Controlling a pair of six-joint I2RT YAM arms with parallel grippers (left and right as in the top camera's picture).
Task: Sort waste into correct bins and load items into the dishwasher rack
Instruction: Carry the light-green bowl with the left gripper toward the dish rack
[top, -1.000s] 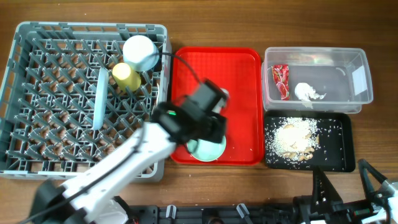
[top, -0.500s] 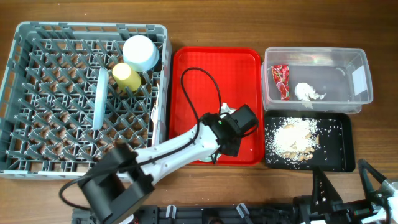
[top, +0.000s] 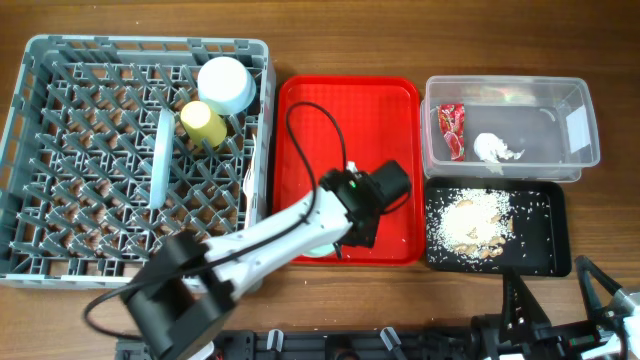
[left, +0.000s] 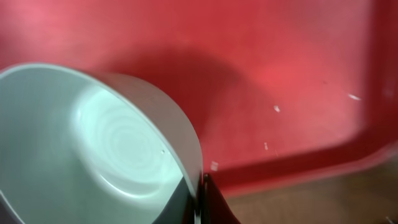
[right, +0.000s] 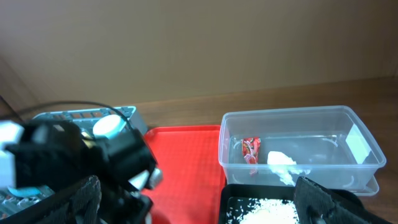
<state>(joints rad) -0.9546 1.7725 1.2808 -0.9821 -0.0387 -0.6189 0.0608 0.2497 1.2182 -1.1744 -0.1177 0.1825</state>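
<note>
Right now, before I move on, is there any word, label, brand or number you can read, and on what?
Nothing is readable in any view.
Red wrapper in the clear tub: printed, but too small and blurred to read.
White sticker on the tub's wall: no marks can be made out.
Rack, red tray, black tray, bowl: no text shows.

A mint green bowl (left: 93, 149) is seen against a red tray (top: 345, 120). Left of the tray, a grey latticed rack (top: 140, 45) is shown with a yellow cup (top: 203, 122) and pale blue bowl (top: 226, 84). The desk (top: 330, 40) is grained brown.
</note>
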